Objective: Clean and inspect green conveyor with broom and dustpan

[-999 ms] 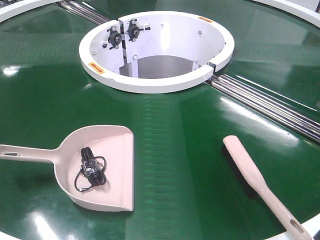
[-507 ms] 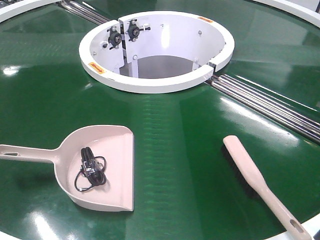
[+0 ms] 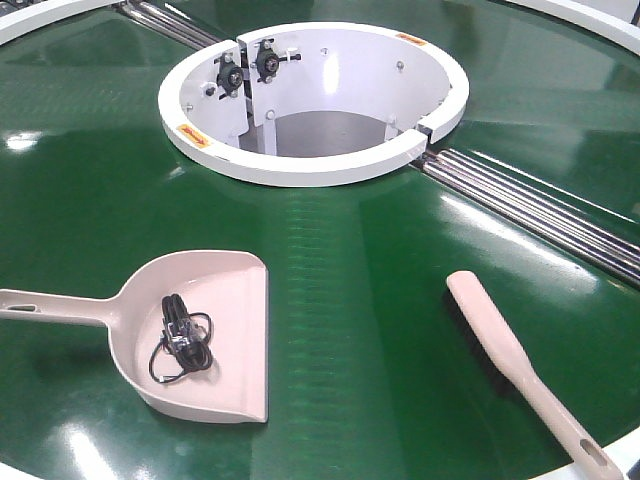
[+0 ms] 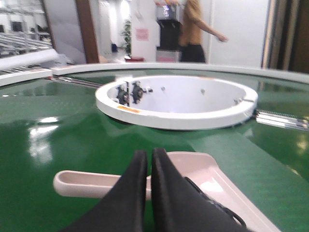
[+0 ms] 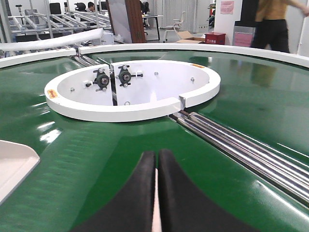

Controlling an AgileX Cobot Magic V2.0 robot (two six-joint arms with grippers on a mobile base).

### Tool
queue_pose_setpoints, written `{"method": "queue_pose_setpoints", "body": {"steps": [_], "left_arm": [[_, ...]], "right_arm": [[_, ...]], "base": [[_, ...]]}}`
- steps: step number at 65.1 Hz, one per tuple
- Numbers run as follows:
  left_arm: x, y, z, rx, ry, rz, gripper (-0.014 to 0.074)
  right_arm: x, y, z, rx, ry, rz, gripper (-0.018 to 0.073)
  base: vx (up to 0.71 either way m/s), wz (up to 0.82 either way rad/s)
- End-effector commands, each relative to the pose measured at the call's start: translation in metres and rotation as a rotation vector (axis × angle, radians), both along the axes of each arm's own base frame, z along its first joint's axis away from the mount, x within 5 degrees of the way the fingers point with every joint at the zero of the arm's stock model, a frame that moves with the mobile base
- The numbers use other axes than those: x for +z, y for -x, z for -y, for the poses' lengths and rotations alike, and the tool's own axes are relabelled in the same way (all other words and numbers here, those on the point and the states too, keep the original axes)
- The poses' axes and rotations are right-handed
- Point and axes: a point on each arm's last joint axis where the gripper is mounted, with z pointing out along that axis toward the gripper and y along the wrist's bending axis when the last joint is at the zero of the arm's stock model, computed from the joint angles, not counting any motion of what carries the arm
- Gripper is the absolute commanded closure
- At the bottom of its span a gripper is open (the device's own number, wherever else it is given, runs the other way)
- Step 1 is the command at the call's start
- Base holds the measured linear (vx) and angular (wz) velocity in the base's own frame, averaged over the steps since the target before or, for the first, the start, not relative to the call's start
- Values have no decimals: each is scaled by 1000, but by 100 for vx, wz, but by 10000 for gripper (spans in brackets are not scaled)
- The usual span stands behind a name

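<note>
The green conveyor fills the front view. The beige dustpan lies flat on it at the lower left, handle pointing left, with a black coiled cable inside. The beige broom lies at the lower right, bristles down. Neither gripper shows in the front view. In the left wrist view my left gripper is shut, hovering in front of the dustpan and its handle. In the right wrist view my right gripper is shut, and a thin beige strip of the broom shows through the slit between its fingers.
The white ring-shaped hub stands at the belt's centre, with bearings on its inner wall. Silver rollers run from the hub to the right. A white outer rim edges the belt. A person stands beyond the conveyor.
</note>
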Motion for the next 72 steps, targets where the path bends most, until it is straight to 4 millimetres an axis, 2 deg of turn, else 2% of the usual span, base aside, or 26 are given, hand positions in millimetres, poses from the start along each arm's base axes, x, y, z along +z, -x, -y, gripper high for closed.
{"method": "queue_pose_setpoints", "body": {"steps": [1, 72], "left_arm": [[-2, 1, -2, 22, 39, 30, 602], [-3, 1, -2, 22, 33, 17, 602]], "right_arm": [[15, 0, 1, -9, -9, 94, 568], [15, 0, 1, -9, -7, 94, 568]], "base": [[0, 0], [0, 0]]}}
